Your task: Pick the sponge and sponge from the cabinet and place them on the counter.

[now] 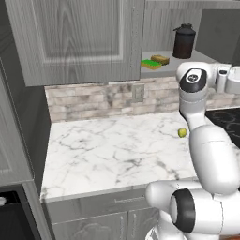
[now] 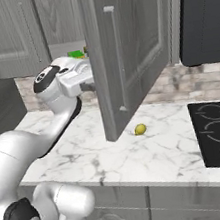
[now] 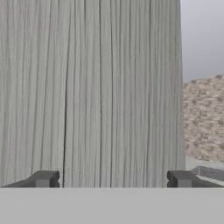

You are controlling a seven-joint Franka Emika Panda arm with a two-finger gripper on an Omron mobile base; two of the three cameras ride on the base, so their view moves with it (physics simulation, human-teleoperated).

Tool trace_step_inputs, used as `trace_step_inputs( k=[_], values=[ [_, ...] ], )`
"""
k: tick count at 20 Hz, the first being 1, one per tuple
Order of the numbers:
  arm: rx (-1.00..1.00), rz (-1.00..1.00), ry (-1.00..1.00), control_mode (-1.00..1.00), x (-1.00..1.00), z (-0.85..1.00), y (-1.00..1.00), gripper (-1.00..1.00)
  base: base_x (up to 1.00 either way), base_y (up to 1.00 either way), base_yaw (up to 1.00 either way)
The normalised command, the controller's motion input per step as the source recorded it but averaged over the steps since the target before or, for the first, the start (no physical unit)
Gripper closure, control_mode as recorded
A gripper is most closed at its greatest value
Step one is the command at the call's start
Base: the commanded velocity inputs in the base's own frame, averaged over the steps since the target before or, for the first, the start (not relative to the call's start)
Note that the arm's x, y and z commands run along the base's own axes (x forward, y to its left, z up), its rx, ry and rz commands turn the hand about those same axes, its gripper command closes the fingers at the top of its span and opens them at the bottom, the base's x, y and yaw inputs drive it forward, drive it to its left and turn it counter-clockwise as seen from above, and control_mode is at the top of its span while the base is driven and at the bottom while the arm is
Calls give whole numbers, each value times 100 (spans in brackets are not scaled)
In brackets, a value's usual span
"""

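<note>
Sponges — two, side by side on the cabinet (image 1: 75, 42) shelf: one flat green sponge (image 1: 151, 64), long axis running left-right along the shelf front; one brown sponge (image 1: 160, 59) just behind it, to its right. Canister (image 1: 183, 41) — one, upright, further right on the shelf. Lemon (image 1: 182, 132) — one, on the desk (image 1: 112, 154). My tool (image 3: 113, 179) — one, spread wide, holding nothing, facing the open cabinet door (image 2: 122, 49).

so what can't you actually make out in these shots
- Flat bright green sponge: right base view, its lower edge hidden behind the arm.
- Chunky yellow-brown sponge: left base view, too small to show its texture.
- Tall dark lidded canister: right base view, hidden behind the open cabinet door.
- Open pincer: hand view, what lies beyond the grey wood-grain panel is blocked.
</note>
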Motion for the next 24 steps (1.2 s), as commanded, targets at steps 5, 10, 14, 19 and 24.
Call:
trace_step_inputs(
  k=[5,10,14,19,24],
  values=[
    [7,0,-12,-100,0,0,-47,-100,0,0,0],
    [10,0,-13,-100,3,0,-53,-100,0,0,0],
    [10,1,-13,-100,7,0,-57,-100,0,0,0],
    [10,2,-12,-100,9,0,-54,-100,0,0,0],
    [11,3,-11,-100,14,0,-49,-100,0,0,0]
  ],
)
